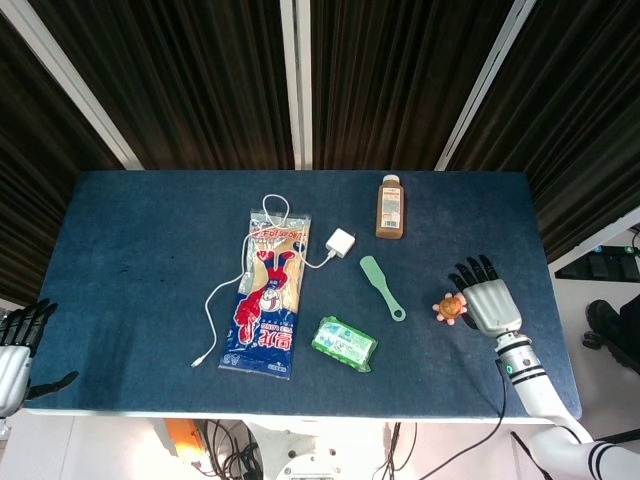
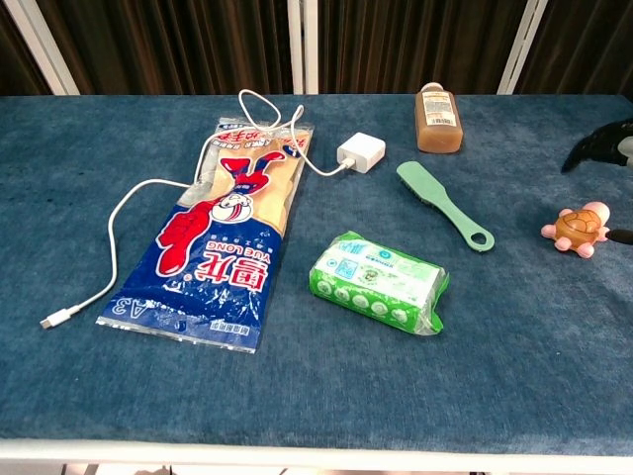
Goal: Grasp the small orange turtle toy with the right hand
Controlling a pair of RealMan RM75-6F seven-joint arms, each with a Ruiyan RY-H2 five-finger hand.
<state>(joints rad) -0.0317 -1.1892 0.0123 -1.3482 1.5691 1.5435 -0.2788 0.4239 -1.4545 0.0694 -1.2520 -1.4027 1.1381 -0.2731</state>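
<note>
Right edge of table: the small orange turtle toy [image 1: 449, 308] sits on the blue table [image 1: 140, 250] near its right edge, well apart from the other things.
Right hand: the right hand [image 1: 488, 300] is just beside the turtle on its right, fingers spread and holding nothing; in the chest view dark fingers [image 2: 593, 145] show at the frame edge, apart from the toy [image 2: 578, 228], but the thumb reaches right up to its right side.
Contact: from the head view I cannot tell whether the thumb touches the turtle's shell.
Left hand: the left hand [image 1: 15, 350] hangs off the table's front left corner, fingers apart, empty.
Room around the turtle: bare cloth lies in front of it, behind it and to its left, up to the green brush [image 1: 382, 287].
Middle of table: a green wipes pack [image 1: 344, 343] lies near the front edge; a red and blue snack bag [image 1: 268, 292] lies lengthwise beside it, with a white charger [image 1: 339, 243] and its cable [image 1: 212, 305] looping round the bag.
Far side: a brown bottle [image 1: 390, 207] lies flat near the back edge.
</note>
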